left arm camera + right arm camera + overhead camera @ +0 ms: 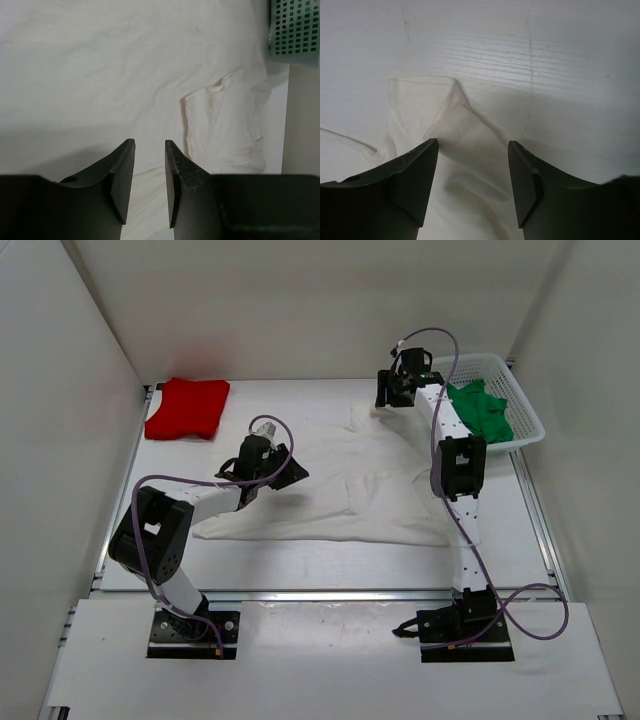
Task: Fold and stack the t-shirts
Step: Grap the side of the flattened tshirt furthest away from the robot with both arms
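A white t-shirt lies spread and wrinkled across the middle of the table. A bright red t-shirt lies folded at the far left. A green t-shirt lies crumpled in the basket. My left gripper hovers over the white shirt's left part. In the left wrist view its jaws stand a little apart with nothing between them, white cloth below. My right gripper is at the shirt's far edge. In the right wrist view it is part open over a raised cloth corner.
A white plastic mesh basket stands at the far right and also shows in the left wrist view. White walls enclose the table on the left, back and right. Bare table lies beyond the shirt's far corner.
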